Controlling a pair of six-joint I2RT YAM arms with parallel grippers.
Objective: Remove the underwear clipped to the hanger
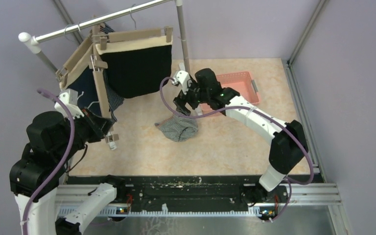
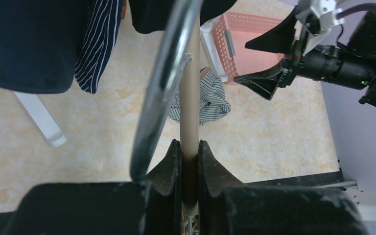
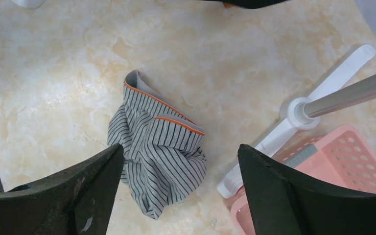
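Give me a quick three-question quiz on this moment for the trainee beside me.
1. True or false: the right gripper has its jaws shut on the striped underwear.
2. What does the left gripper clamp in its jaws? A the pink basket; B a beige hanger bar; C the metal rail.
3. Fill in: the striped underwear lies crumpled on the ____.
Key: 1 false, the jaws stand open above it. 2 B. 3 table.
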